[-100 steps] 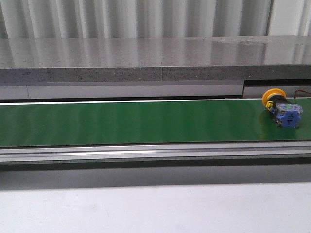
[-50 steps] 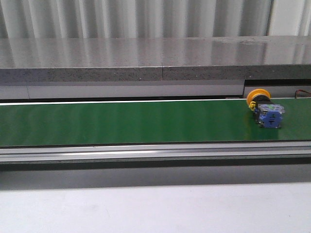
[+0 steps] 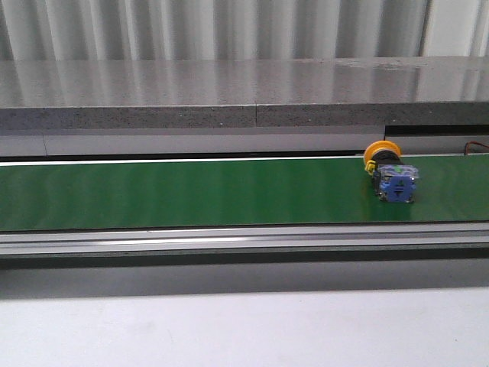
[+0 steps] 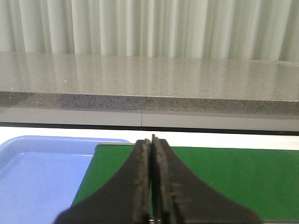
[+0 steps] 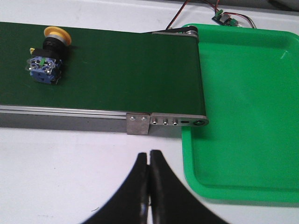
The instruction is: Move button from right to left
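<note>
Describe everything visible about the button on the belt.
The button is a small push-button part: a round yellow-orange head, a black collar behind it, and a blue-grey squarish block with small metal screws and a green spot on its end face. It looks like plastic. It lies tipped on its side on the green belt, head toward the far edge, block end toward the near edge, in the belt's right part. Only the belt touches it; neither tool is near it.
</note>
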Robot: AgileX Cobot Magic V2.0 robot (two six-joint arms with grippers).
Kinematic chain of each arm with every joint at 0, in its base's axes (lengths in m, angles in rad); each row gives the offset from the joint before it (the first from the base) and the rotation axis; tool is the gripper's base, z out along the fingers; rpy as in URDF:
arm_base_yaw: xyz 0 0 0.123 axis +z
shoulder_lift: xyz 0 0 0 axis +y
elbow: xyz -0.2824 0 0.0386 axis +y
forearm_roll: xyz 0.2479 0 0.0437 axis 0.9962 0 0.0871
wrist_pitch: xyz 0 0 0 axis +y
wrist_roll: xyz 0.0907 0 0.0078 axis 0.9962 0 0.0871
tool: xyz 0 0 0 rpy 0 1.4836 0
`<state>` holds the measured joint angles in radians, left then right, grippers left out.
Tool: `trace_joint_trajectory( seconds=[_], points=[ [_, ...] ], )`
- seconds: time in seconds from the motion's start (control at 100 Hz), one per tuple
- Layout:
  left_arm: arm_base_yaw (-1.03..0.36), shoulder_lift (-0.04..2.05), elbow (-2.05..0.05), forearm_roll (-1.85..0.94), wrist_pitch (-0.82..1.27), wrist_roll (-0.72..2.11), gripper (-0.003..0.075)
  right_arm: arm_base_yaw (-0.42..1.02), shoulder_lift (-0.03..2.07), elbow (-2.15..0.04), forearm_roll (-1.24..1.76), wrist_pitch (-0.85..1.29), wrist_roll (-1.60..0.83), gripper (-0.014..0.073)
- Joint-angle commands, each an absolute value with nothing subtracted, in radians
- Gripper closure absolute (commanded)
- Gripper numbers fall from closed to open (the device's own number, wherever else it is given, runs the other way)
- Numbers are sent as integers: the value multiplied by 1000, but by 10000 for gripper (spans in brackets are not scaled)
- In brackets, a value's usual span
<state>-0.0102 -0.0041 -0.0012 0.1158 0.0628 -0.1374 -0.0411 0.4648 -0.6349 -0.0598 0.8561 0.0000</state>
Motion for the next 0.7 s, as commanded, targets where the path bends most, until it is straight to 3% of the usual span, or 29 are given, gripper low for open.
trace_joint_trajectory(
  seconds=[0.0, 0.69],
  points=[
    [-7, -40, 23, 114, -16, -145, 740, -42, 468, -656, -69, 801, 0, 659],
    [-7, -40, -19, 67, -68, -145, 740, -42, 468, -656, -69, 800, 0, 659]
  ],
)
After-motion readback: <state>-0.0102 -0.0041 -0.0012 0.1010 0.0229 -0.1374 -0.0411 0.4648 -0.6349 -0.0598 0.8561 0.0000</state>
